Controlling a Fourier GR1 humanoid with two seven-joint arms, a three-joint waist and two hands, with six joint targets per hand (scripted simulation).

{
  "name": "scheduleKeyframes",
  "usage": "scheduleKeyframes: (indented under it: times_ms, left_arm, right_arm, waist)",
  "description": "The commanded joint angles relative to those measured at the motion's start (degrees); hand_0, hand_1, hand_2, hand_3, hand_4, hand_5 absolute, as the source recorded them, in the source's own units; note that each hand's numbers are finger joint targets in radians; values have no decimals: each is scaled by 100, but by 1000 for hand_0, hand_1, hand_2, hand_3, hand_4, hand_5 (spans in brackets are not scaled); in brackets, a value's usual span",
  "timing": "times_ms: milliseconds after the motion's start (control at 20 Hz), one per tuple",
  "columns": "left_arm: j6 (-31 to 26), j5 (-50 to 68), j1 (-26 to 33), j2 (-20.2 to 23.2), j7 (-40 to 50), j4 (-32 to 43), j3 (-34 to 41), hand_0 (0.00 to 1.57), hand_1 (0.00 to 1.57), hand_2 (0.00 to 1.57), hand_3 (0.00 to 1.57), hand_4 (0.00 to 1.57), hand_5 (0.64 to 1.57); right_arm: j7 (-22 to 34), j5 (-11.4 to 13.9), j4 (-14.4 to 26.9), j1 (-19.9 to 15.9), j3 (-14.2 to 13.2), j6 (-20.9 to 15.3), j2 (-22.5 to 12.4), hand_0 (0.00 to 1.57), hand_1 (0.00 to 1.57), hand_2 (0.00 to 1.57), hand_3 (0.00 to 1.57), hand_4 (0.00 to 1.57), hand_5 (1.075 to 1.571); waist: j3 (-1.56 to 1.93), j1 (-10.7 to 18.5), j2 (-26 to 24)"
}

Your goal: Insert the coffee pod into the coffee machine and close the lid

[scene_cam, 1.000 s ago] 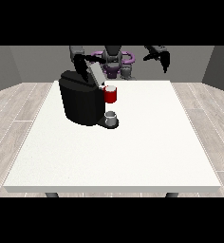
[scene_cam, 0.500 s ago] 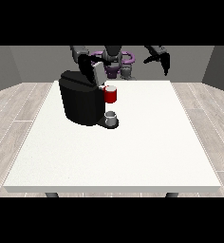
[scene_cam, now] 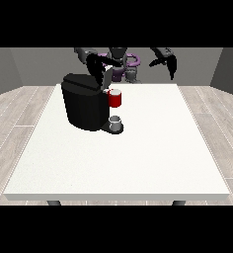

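Landmark: black coffee machine (scene_cam: 85, 106), standing on the white counter (scene_cam: 138, 158), toward its far side and the view's left.

Red pod holder section (scene_cam: 115, 99) projects from the machine's front on the side toward the view's right; a small grey cup (scene_cam: 116, 122) sits directly below it on the machine's base.

Lid (scene_cam: 106, 78): raised, tilted up above the machine's top.

Hand at the view's left (scene_cam: 95, 65): just above the machine, at the raised lid; contact cannot be confirmed. Finger spread: cannot tell. Coffee pod not distinguishable.

Hand at the view's right (scene_cam: 168, 62): well apart from the machine, in the air over the counter's far edge, fingers hanging down relaxed, holding nothing.
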Motion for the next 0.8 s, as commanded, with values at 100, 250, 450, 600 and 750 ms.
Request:
scheduleKeyframes:
  times_ms: [100, 250, 450, 600, 750]
  left_arm:
    - [-38, -39, -309, 47, 46, -13, -66, 0, 0, 0, 0, 327, 1571]
    - [-95, -99, -252, -116, -12, -52, -309, 0, 0, 0, 0, 331, 1571]
    - [-103, 28, -665, -14, -18, 60, -109, 0, 0, 0, 0, 379, 1571]
    - [-136, -26, -619, -75, 68, 67, -242, 0, 0, 0, 0, 438, 1571]
    - [-214, 1, -654, -50, -116, 12, -267, 0, 0, 0, 0, 397, 1571]
  right_arm:
    - [-213, 343, -224, -553, 437, 71, 110, 0, 0, 0, 0, 87, 1571]
    - [127, 383, -362, -825, 379, -52, 32, 0, 0, 0, 0, 219, 1571]
    - [410, 523, -576, -1063, 445, -108, -43, 0, 0, 0, 0, 241, 1571]
    - [600, 500, -764, -1047, 384, -158, -79, 0, 0, 0, 0, 127, 1571]
    - [729, 594, -993, -915, 458, -137, -164, 0, 0, 0, 0, 87, 1571]
  waist:
    - [-56, 431, 247]
    - [-57, 727, 199]
    - [-60, 861, 481]
    - [-53, 1089, 577]
    - [-53, 1285, 661]
